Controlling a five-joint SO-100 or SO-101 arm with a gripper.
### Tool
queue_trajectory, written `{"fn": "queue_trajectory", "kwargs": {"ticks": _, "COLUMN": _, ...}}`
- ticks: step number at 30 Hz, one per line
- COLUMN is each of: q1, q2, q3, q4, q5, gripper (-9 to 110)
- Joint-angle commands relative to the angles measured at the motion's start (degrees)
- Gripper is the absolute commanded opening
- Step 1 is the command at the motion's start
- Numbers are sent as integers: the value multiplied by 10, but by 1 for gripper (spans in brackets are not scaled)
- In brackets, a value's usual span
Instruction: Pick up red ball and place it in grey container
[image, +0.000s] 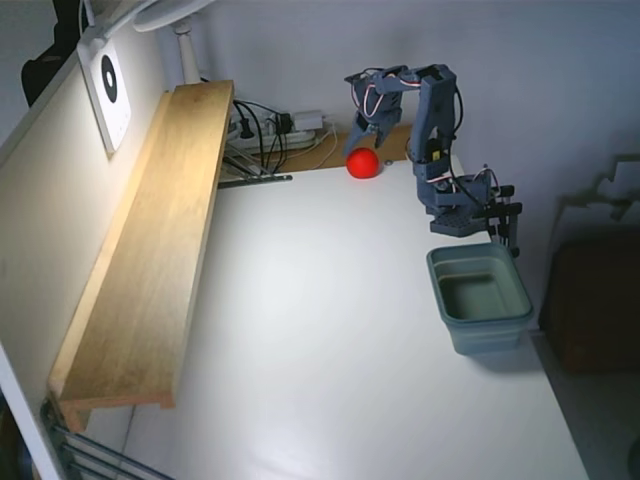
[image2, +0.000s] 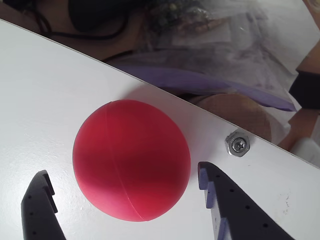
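Observation:
The red ball (image: 363, 163) rests on the white table near its far edge. My gripper (image: 364, 141) hangs right over it, pointing down. In the wrist view the red ball (image2: 131, 159) fills the middle, and my gripper (image2: 125, 184) is open with one finger on each side of it. A small gap shows between the right fingertip (image2: 212, 186) and the ball. The left fingertip (image2: 39, 194) also stands apart from it. The grey container (image: 480, 296) sits empty at the table's right edge, in front of the arm's base.
A long wooden shelf (image: 150, 250) runs along the left side. Cables and a power strip (image: 275, 130) lie at the back beyond the ball. A bolt head (image2: 237, 144) sits in the table near the far edge.

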Motion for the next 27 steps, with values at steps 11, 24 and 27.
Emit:
{"fn": "queue_trajectory", "kwargs": {"ticks": 11, "q1": 5, "q2": -15, "q3": -38, "q4": -2, "q5": 1, "gripper": 38}}
{"fn": "queue_trajectory", "kwargs": {"ticks": 24, "q1": 5, "q2": -53, "q3": -71, "q4": -8, "q5": 1, "gripper": 38}}
{"fn": "queue_trajectory", "kwargs": {"ticks": 27, "q1": 5, "q2": -53, "q3": -71, "q4": -8, "q5": 1, "gripper": 38}}
